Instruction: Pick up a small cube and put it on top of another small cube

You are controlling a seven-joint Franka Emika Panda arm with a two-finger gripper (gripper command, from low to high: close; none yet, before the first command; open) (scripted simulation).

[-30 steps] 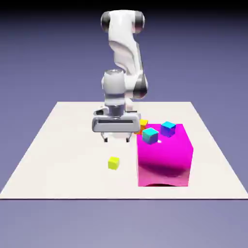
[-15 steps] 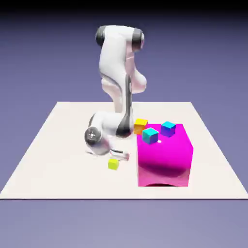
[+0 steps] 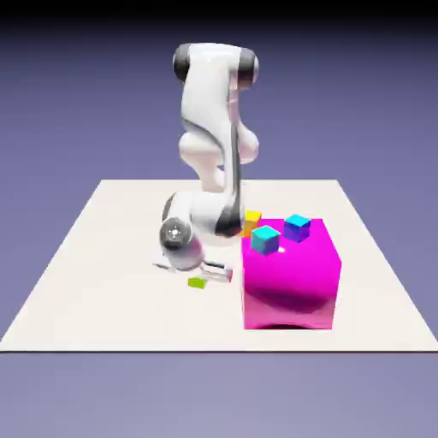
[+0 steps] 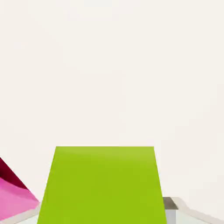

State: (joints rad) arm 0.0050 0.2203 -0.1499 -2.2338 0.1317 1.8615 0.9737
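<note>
The biggest thing near the work is the magenta block (image 3: 291, 272), which stands on the table (image 3: 94, 274) at about three o'clock from the gripper (image 3: 204, 275) and very close to it; its corner also shows at the lower left of the hand view (image 4: 13, 199). If the arm swings toward that side while still low, the hand or its load could strike the block's wall, and that would likely knock the grip loose. The white arm (image 3: 210, 145) is bent low over the table, and the jaws are clamped on the small yellow-green cube (image 4: 103, 186), which fills the bottom of the hand view and is lifted a little off the table, just beside the block. The hold appears to be near the cube's upper part, so a quick lift could let it twist or slip out. On top of the block rest a cyan cube (image 3: 266, 239) and, at its one o'clock, a blue cube (image 3: 296, 227); either could be nudged off during placing. An orange cube (image 3: 251, 222) lies behind the block, partly hidden by the arm.
</note>
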